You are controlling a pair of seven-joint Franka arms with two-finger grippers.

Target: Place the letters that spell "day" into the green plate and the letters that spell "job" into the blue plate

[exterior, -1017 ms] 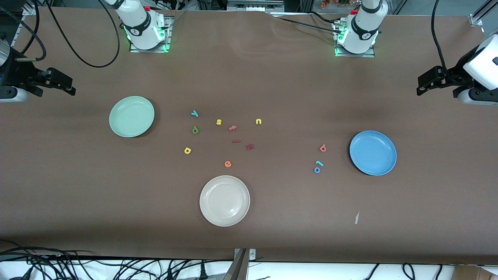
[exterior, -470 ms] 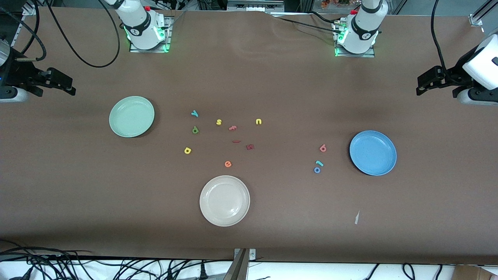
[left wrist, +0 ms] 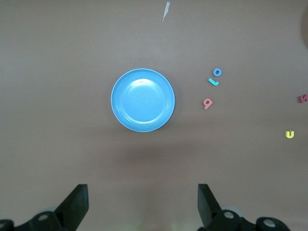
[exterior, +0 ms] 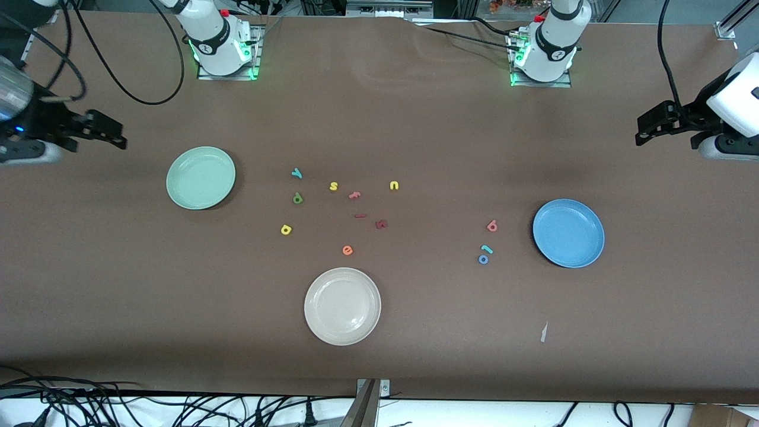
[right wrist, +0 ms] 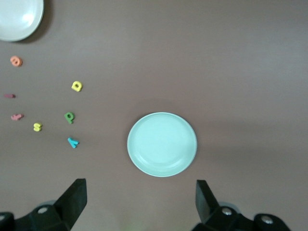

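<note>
Both grippers are hanging in the air with their jaws standing wide apart and nothing between them. In the front view the right gripper (exterior: 115, 137) is sitting at the upper left edge of the frame, over bare table (exterior: 415, 362), and the left gripper (exterior: 643, 130) is sitting at the upper right edge, also over bare table.

In the left wrist view the fingers (left wrist: 77, 204) are framing the blue plate (left wrist: 143, 100), which is lying at mid-right of the front frame with nothing in it. Just beside it, toward the frame's centre, the pink b (exterior: 491, 225), teal j (exterior: 487, 248) and blue o (exterior: 483, 259) are lying on the table, j and o nearly touching.

In the right wrist view the fingers (right wrist: 74, 199) are framing the green plate (right wrist: 162, 144), which is lying at mid-left of the front frame, also holding nothing. Near it, toward the centre, the teal y (exterior: 296, 173), green d (exterior: 297, 198) and yellow a (exterior: 286, 229) are lying in a loose column.

Around the frame's centre are lying a yellow s (exterior: 334, 186), a yellow u (exterior: 394, 185), an orange e (exterior: 347, 250) and three red letters (exterior: 381, 223). Lower centre, a white plate (exterior: 343, 306) is resting, nearest the camera.
</note>
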